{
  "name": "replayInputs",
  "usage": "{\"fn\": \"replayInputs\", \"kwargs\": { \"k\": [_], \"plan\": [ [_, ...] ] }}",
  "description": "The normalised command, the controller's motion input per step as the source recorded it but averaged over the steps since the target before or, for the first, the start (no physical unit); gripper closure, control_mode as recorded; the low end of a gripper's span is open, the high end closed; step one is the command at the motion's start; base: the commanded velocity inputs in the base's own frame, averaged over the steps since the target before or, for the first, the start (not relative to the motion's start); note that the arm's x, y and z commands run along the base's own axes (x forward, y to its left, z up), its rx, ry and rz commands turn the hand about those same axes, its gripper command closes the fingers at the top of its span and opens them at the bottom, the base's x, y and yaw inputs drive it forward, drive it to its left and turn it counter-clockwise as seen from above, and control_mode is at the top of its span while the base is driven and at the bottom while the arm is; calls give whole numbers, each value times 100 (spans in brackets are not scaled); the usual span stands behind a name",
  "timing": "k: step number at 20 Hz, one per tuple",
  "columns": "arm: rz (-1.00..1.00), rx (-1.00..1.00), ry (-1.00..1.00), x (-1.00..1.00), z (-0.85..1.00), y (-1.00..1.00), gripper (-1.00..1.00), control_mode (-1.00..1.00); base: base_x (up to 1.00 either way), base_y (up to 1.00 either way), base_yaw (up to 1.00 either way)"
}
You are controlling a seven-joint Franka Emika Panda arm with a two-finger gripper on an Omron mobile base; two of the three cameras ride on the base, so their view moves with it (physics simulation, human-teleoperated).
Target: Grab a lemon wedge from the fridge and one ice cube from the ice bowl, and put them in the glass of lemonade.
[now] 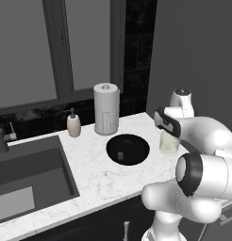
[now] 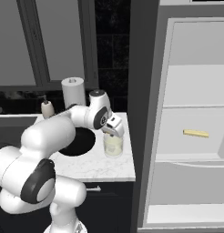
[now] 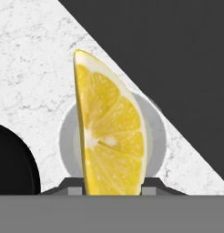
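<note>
Gripper (image 2: 114, 132) fingertips visible on either side of lemon wedge (image 3: 111, 132), jaws narrowly closed on it. Wedge hangs directly over glass of lemonade (image 1: 169, 143), covering the middle of its mouth. Ice bowl (image 1: 128, 148) just beside glass, ice cube (image 1: 120, 155) inside. Paper-towel roll (image 1: 106, 108), soap bottle (image 1: 73, 124) behind. Fridge (image 2: 196, 123) open. Arm bent low over marble counter (image 1: 96, 174).

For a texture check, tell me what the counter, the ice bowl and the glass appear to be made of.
The white grey-veined countertop: looks like polished marble or a stone-look laminate, going by the veining. The round shallow black bowl: glossy, possibly glazed ceramic or plastic; the sheen leaves it open. The short clear tumbler: seemingly glass, as the pale liquid shows through its wall.
</note>
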Motion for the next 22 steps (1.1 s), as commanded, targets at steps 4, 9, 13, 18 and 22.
{"fn": "replayInputs", "kwargs": {
  "k": [4, 9, 13, 18, 22],
  "plan": [
    [0, 0, 0, 1, -29, -3, 100, -100, 0, 0, 0],
    [0, 0, 0, 0, 0, 0, 100, -100, 0, 0, 0],
    [0, 0, 0, 0, 0, 0, -100, -100, 0, 0, 0],
    [0, 0, 1, 0, 0, 0, -100, -100, 0, 0, 0],
    [0, 0, 0, 0, 0, 0, -100, -100, 0, 0, 0]
  ]
}}
